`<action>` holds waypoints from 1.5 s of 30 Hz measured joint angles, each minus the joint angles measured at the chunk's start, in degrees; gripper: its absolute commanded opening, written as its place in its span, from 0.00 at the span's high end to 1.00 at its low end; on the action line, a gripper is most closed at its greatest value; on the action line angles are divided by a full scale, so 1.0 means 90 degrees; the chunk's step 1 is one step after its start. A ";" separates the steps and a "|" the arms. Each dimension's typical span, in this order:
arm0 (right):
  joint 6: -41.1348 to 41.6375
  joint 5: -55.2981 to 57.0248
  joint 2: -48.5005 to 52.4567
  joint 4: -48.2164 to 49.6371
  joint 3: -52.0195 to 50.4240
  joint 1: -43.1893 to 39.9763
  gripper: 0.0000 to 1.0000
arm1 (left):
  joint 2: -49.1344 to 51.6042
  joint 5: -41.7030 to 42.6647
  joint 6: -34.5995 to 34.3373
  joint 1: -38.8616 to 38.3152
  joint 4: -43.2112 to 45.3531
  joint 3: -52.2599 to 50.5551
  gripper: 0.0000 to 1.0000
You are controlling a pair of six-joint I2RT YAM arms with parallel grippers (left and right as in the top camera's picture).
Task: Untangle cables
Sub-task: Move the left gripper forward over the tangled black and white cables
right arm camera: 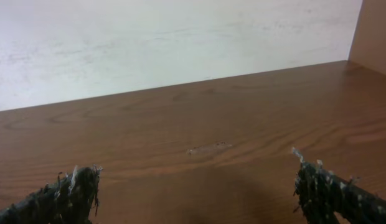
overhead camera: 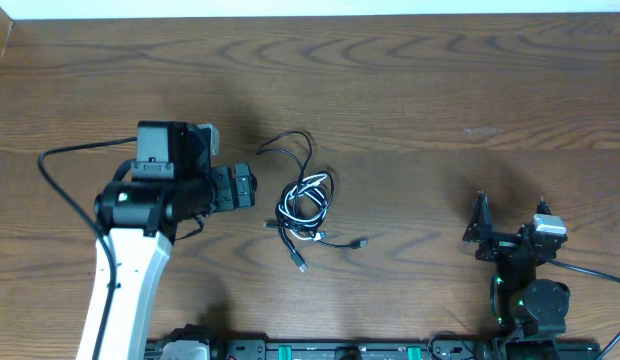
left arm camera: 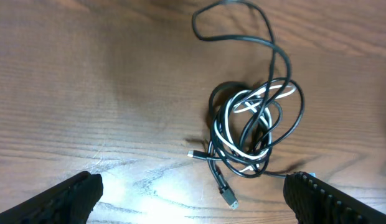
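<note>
The cables (overhead camera: 305, 205) lie in one tangled heap near the table's middle: thin black cords looped with one white cord. One black loop (overhead camera: 290, 145) strays toward the back, and plug ends (overhead camera: 360, 242) trail toward the front. In the left wrist view the tangle (left arm camera: 250, 107) sits just ahead of my left gripper (left arm camera: 193, 183), and a plug (left arm camera: 229, 198) lies between its wide-apart fingers (left arm camera: 68, 199). Overhead, the left gripper (overhead camera: 252, 188) hovers just left of the heap, open and empty. My right gripper (overhead camera: 478, 228) stands open far to the right, away from the cables. Its wrist view shows only bare wood between the fingertips (right arm camera: 196, 186).
The wooden table (overhead camera: 440, 90) ends at a white wall along the back. A wooden side panel (right arm camera: 373, 31) rises at the far right corner. A black rail with electronics (overhead camera: 320, 350) runs along the front edge. A thick arm cable (overhead camera: 60, 190) loops left of the left arm.
</note>
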 measured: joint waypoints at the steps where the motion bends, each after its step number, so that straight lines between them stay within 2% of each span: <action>1: 0.0000 0.0000 0.0000 0.0000 0.0000 0.0000 0.01 | 0.0078 0.0000 -0.0002 0.0000 0.0002 0.0000 0.02; 15: 0.0000 0.0000 0.0000 0.0000 0.0000 0.0000 0.01 | 0.0974 0.0163 -0.0002 -0.0073 0.0117 0.0000 0.02; 32: 0.0000 0.0002 0.0000 0.0000 0.0000 0.0000 0.01 | 0.1056 0.0017 -0.0080 -0.1185 0.0646 0.0000 0.02; 45: 0.0000 0.0000 0.0000 0.0000 0.0000 0.0000 0.01 | 0.2535 -0.0146 -0.0342 -0.1413 0.0843 0.0000 0.02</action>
